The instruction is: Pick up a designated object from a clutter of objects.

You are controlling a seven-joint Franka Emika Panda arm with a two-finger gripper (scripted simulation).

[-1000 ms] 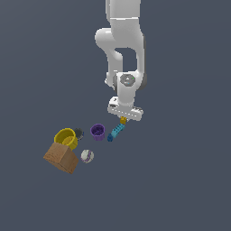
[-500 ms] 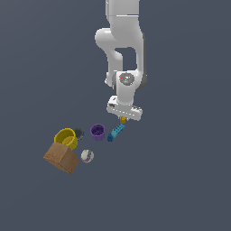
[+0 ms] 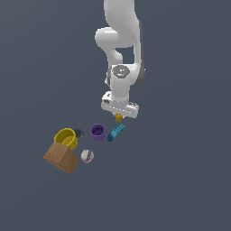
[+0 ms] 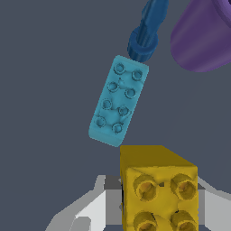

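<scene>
Grey floor below, the gripper (image 3: 118, 116) clamps the yellow brick (image 4: 159, 189); best lifted straight, clear of the blue brick (image 4: 118, 100) and purple cup (image 3: 98, 131)

A simulated test scene is shown, not a real room. A flat, uniform slate-grey ground (image 3: 189, 180) is seen with no walls, furniture or horizon. The white robot arm (image 3: 121, 54) is rendered smooth and without cables. A few small, plainly textured items are scattered on the ground: a yellow bowl (image 3: 66, 137), a brown box (image 3: 61, 157), a purple cup (image 3: 98, 131).
</scene>
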